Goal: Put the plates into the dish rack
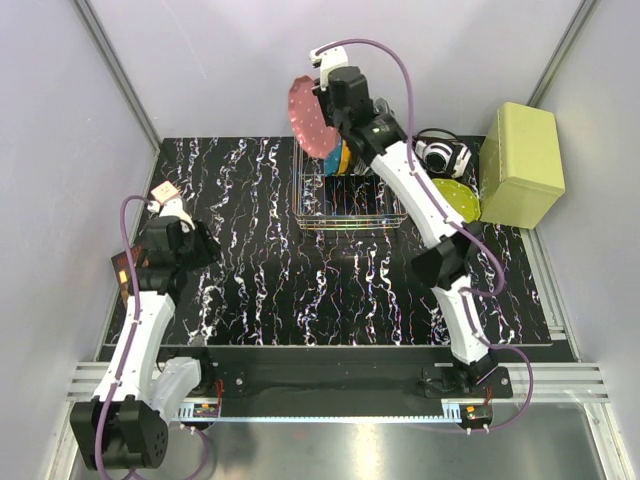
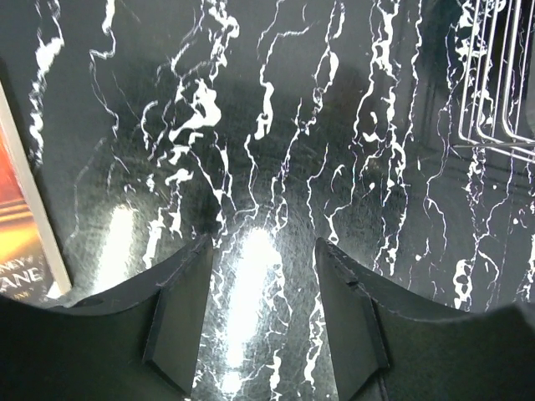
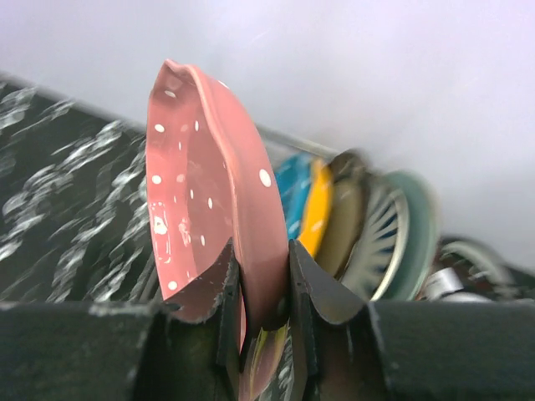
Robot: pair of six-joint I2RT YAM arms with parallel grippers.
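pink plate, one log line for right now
right tool shut on pink plate | raised near dish rack | yellow-green plate outside rack | left tool open

Legible in one place only: on the orange-red cover of a white-edged booklet [image 2: 17,209], at nine o'clock in the left wrist view. Two stacked rows of pale capitals there, toward eight o'clock on the darker lower band of the cover: "NEY" above, "ANE" below (word-endings only, the beginnings cut off by the frame edge). Rest of the cover too dim and slanted to read. Same booklet [image 1: 124,270] at eight o'clock in the top view, far too small for any reading.
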